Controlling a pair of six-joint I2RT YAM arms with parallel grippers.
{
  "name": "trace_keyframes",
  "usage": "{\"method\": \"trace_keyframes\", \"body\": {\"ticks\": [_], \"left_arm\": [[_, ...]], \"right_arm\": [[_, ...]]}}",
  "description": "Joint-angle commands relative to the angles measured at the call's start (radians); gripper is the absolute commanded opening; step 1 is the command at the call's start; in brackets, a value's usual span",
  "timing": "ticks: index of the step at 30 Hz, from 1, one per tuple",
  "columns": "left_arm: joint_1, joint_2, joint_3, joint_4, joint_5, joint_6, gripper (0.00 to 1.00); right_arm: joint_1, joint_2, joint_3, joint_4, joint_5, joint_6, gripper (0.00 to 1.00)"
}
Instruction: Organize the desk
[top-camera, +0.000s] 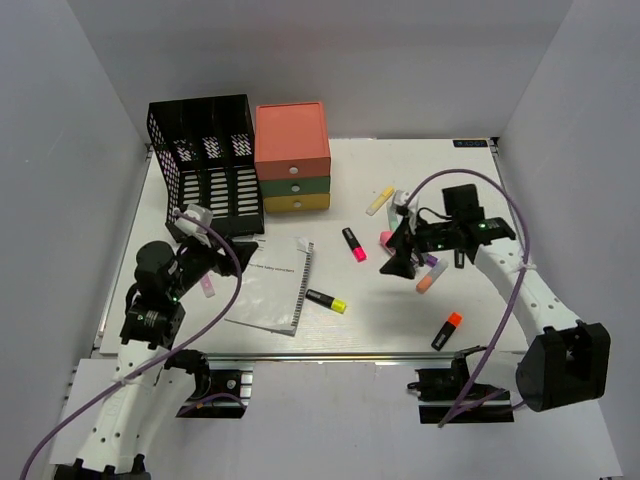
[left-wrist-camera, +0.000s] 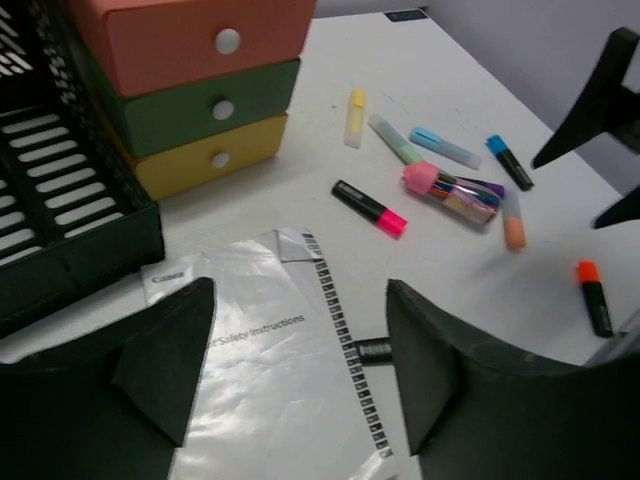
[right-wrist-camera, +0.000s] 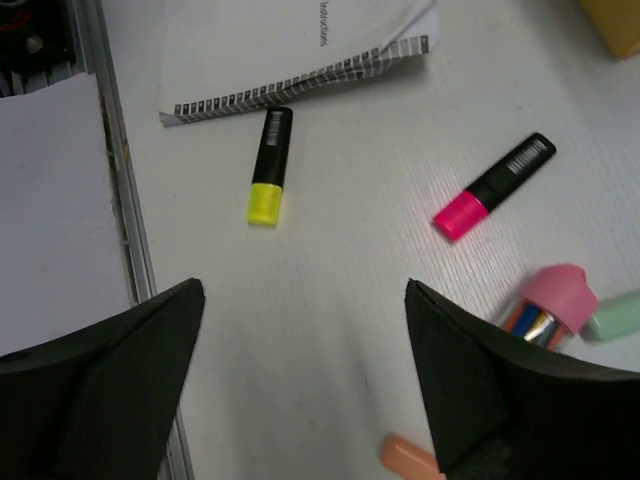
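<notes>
desk (top-camera: 400, 310), white, flat, rail-edged; markers, booklet scattered

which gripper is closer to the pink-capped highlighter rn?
Right. The right gripper is just to the right of the pink-capped highlighter; the left gripper is over the booklet, farther off to the highlighter's left.

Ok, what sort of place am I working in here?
Probably a staged office desk in a test booth rather than a real office: a white desk boxed in by plain walls, carrying a black mesh file rack, a small drawer unit and scattered highlighters beside a spiral-bound manual.
</notes>
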Motion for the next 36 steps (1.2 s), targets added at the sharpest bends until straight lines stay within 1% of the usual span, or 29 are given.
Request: {"method": "trace_keyframes", "body": {"ticks": [1,2,3,4,5,6,7,8,9,10,11,12,13,14,16,17,18,21,22,26,27,29,33,34,36], "left_arm": [[0.005,0.033,-0.005,0.038,0.125,0.012,0.75],[0.005,0.057,-0.004,0.038,0.134,0.011,0.63],[0.005,0.072,-0.002,0.038,0.146,0.012,0.55],[0.005,0.088,-0.001,0.040,0.174,0.012,0.47],[0.005,0.121,0.001,0.038,0.189,0.014,0.40],[0.005,0.140,0.004,0.037,0.197,0.012,0.32],[0.005,0.157,0.007,0.032,0.203,0.014,0.32],[0.005,0.175,0.015,0.025,0.217,0.017,0.32],[0.005,0.209,0.018,0.022,0.222,0.018,0.41],[0.005,0.224,0.019,0.019,0.222,0.018,0.49],[0.005,0.240,0.021,0.015,0.228,0.020,0.58],[0.005,0.264,0.022,0.015,0.229,0.017,0.66],[0.005,0.276,0.022,0.017,0.232,0.017,0.77],[0.005,0.289,0.024,0.015,0.249,0.017,0.80],[0.005,0.315,0.025,0.017,0.260,0.020,0.86],[0.005,0.319,0.025,0.020,0.262,0.020,0.87],[0.005,0.321,0.021,0.025,0.265,0.018,0.88],[0.005,0.312,0.001,0.049,0.259,0.012,0.89],[0.005,0.304,-0.002,0.055,0.254,0.003,0.89],[0.005,0.290,-0.010,0.068,0.228,-0.008,0.90],[0.005,0.290,-0.010,0.068,0.223,-0.011,0.90],[0.005,0.287,-0.010,0.068,0.220,-0.011,0.90],[0.005,0.277,-0.008,0.068,0.209,-0.012,0.90],[0.005,0.275,-0.011,0.069,0.206,-0.012,0.90],[0.005,0.267,-0.011,0.071,0.203,-0.017,0.90]], "right_arm": [[0.127,0.003,-0.033,0.169,0.049,0.108,0.82],[0.144,0.037,-0.031,0.196,0.062,0.131,0.75],[0.161,0.057,-0.028,0.219,0.076,0.160,0.62],[0.210,0.087,-0.019,0.248,0.111,0.215,0.16],[0.227,0.144,0.005,0.266,0.129,0.257,0.00],[0.238,0.172,0.018,0.280,0.139,0.295,0.00],[0.255,0.204,0.030,0.293,0.137,0.322,0.02],[0.273,0.256,0.047,0.331,0.146,0.389,0.16],[0.285,0.275,0.048,0.363,0.154,0.432,0.32],[0.291,0.296,0.048,0.398,0.151,0.472,0.53],[0.305,0.343,0.058,0.453,0.154,0.550,0.62],[0.308,0.367,0.059,0.477,0.159,0.588,0.76],[0.311,0.393,0.064,0.506,0.157,0.628,0.78],[0.321,0.443,0.073,0.550,0.157,0.700,0.80],[0.330,0.503,0.081,0.589,0.159,0.757,0.80],[0.336,0.520,0.081,0.616,0.160,0.786,0.80],[0.350,0.535,0.073,0.660,0.171,0.849,0.81],[0.377,0.595,0.084,0.754,0.238,0.987,0.81],[0.387,0.624,0.088,0.768,0.267,1.015,0.81],[0.413,0.664,0.084,0.875,0.294,1.107,0.79],[0.431,0.670,0.087,0.894,0.342,1.151,0.79],[0.439,0.678,0.090,0.908,0.373,1.181,0.79],[0.477,0.689,0.067,0.963,0.490,1.267,0.77],[0.486,0.692,0.067,0.966,0.516,1.317,0.76],[0.497,0.712,0.079,0.946,0.554,1.362,0.72]]}}
